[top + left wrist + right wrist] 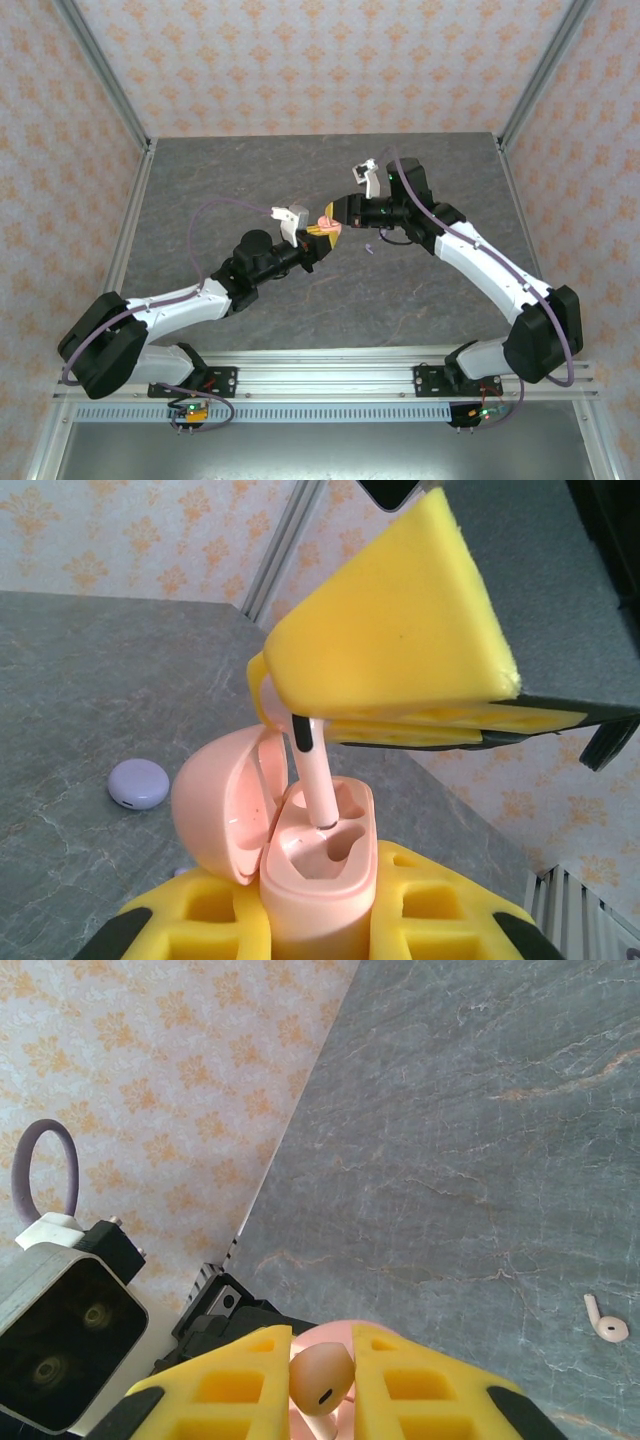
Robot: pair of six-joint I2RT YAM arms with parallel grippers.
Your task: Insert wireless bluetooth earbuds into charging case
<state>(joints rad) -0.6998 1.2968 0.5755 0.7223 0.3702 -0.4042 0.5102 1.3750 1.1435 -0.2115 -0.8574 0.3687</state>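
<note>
Pink bud [314, 780]: pinched by head in right claw [320, 1355], pads narrow on it; stem hangs near upright, tip at mouth of socket in pink case [345, 875]. Case: clamped at base in left claw [320, 930], lid open. We judge next move straight down along stem, no sideways shift. Left wrist view gives us stem-to-socket line; right wrist view gives grip on head, plus second bud [606, 1321] loose on surface [480, 1110]. Lilac case [138, 783] shut, lying well apart.

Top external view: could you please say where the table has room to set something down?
Bare table lies along the far wall and just beyond the near rail. Crowded: centre, around the pink case and lilac case.
</note>
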